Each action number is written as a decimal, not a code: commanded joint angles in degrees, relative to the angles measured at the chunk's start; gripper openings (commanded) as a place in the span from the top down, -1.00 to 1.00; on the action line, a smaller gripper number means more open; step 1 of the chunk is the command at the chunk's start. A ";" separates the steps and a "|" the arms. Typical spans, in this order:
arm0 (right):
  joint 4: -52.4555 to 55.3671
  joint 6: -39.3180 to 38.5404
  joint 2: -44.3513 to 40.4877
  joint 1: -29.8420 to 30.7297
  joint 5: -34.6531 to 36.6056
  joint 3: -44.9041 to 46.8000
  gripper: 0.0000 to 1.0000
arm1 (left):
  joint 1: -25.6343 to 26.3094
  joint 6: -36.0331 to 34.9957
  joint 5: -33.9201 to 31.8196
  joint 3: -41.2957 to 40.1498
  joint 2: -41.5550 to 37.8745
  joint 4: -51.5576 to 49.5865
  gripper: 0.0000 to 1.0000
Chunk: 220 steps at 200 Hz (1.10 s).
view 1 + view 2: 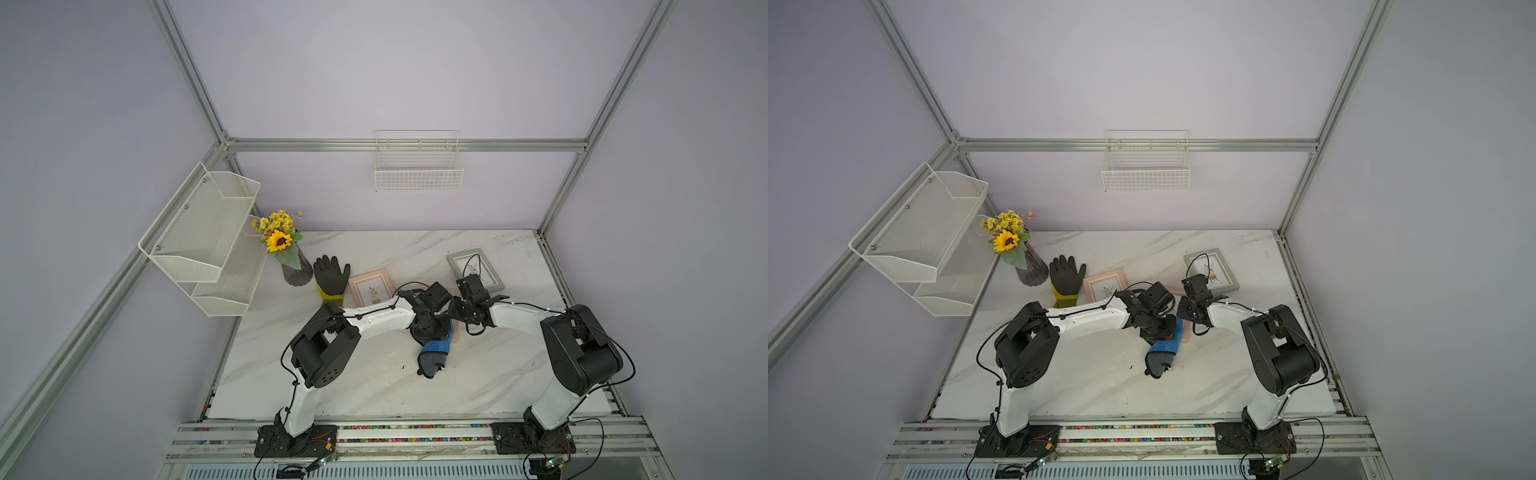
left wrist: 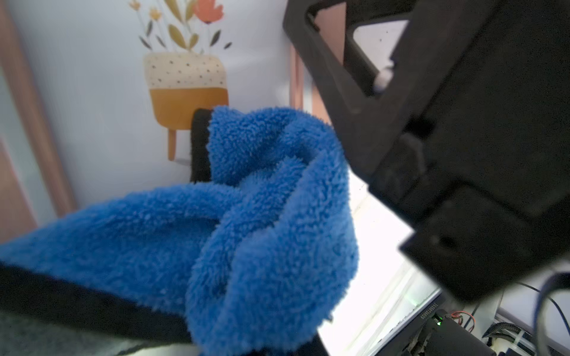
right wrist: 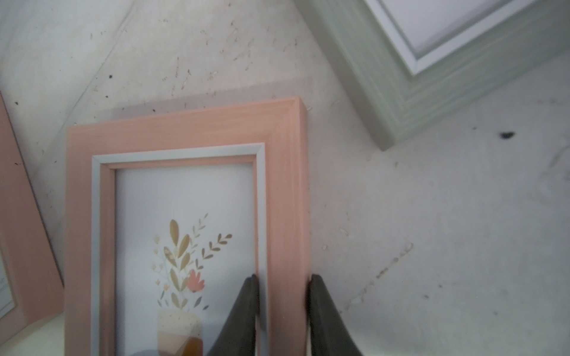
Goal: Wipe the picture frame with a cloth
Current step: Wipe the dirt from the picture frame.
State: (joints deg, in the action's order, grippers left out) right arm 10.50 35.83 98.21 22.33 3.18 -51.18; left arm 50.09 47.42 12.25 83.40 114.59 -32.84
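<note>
Lying beyond the right jaws, a green frame point(image 3: 401, 92); they pinch the pink frame point(image 3: 283, 191); left jaws clamp the fluffy blue cloth point(image 2: 262, 215).

Blue cloth point(image 2: 246, 215), black edging; pink picture frame point(image 3: 287, 185), floral print; other frame point(image 3: 401, 92) pale green; table point(image 3: 431, 231) marbled white

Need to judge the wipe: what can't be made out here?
- Left wrist view: whether cloth touches glass; folds cover it.
- Top views: clamped pink frame, mostly under arms.
- Right wrist view: its lower part, cut by picture edge.
- Everywhere: left gripper fingertips, buried in cloth.
</note>
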 commanded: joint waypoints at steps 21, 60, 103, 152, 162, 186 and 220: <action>5.60 0.11 1.10 -0.09 0.50 2.09 0.55 | -8.62 -2.85 -9.93 -7.29 -7.41 -7.50 1.00; 5.82 0.02 1.10 -0.09 0.60 1.79 0.55 | -9.05 -3.96 -9.19 -5.26 -6.37 -8.03 1.00; 6.47 0.02 0.66 -0.09 1.10 1.42 0.55 | -1.92 -2.88 -5.48 2.79 -0.73 -6.67 1.00; 5.95 0.05 0.93 -0.09 0.71 1.73 0.55 | -1.92 -3.99 -9.88 3.35 -3.87 -9.80 1.00; 5.68 -0.02 0.93 -0.09 0.56 1.76 0.56 | -2.63 -5.05 -11.31 3.96 -4.79 -11.37 1.00; 5.23 -0.30 0.88 0.00 -0.02 1.87 0.56 | -3.97 -7.84 -11.36 7.17 -5.27 -12.53 1.00; 4.58 -1.06 0.35 0.04 -0.78 2.37 0.56 | -5.08 -10.73 -6.20 17.01 0.44 -12.17 1.00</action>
State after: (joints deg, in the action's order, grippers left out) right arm 11.53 34.41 97.76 21.63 5.39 -51.16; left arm 45.78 40.58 2.81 92.82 112.95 -46.44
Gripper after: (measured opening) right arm 0.262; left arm 0.097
